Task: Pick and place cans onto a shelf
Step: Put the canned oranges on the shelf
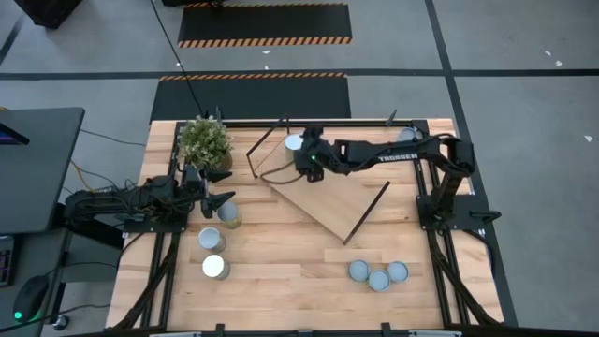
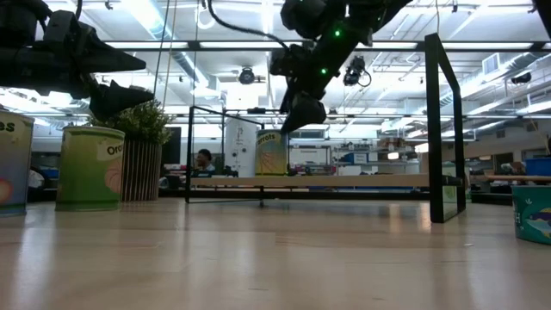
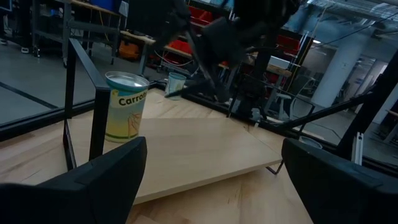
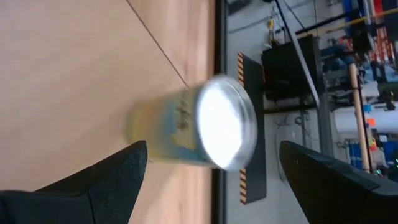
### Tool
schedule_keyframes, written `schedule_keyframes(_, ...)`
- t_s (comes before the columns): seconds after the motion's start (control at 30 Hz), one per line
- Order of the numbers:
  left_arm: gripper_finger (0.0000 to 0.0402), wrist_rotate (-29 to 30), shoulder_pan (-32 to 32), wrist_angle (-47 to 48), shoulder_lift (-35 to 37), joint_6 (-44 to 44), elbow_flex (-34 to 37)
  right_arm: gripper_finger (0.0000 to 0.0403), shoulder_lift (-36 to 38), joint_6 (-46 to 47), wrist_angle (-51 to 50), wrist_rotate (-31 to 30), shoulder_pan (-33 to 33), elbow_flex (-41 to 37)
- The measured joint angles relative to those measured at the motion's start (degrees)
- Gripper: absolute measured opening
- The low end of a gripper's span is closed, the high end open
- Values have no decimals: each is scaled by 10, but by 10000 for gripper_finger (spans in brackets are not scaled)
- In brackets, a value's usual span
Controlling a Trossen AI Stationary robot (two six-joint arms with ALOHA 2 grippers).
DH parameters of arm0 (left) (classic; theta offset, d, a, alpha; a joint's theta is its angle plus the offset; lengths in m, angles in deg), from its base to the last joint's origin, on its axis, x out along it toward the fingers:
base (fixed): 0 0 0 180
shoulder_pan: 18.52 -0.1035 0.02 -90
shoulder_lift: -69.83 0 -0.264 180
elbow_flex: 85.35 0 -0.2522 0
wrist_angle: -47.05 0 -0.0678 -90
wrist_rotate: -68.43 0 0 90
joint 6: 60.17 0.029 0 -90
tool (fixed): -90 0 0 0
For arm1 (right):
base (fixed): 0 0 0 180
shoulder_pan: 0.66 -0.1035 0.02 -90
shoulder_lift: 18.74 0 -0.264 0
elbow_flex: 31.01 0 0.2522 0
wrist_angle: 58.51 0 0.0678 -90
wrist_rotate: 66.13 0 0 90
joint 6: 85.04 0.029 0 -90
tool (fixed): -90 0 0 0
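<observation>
The shelf (image 1: 328, 192) lies slantwise on the table's middle, standing on its black end frames (image 2: 443, 129). One can labelled "Carrots" (image 1: 294, 142) stands upright on the shelf's far left end; it also shows in the low view (image 2: 271, 153), the left wrist view (image 3: 124, 106) and the right wrist view (image 4: 186, 124). My right gripper (image 1: 310, 167) hangs open above the shelf, just near of that can and clear of it. My left gripper (image 1: 218, 200) is open and empty, above a green-sided can (image 1: 228, 215) on the table's left.
A potted plant (image 1: 204, 140) stands at the far left. Two more cans (image 1: 210, 238) (image 1: 215, 267) stand on the left. Three cans (image 1: 379, 277) cluster near the front right. A pale can (image 1: 407, 136) is at the far right corner. Black frame rails run along both sides.
</observation>
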Motion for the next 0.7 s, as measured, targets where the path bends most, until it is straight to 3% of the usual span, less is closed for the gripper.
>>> schedule_keyframes(0.43,378,0,0,0,0,-2,0,373,0,88,0,3,-106,0)
schedule_keyframes(0.7,378,0,0,2,0,2,0,373,0,210,7,115,-158,0)
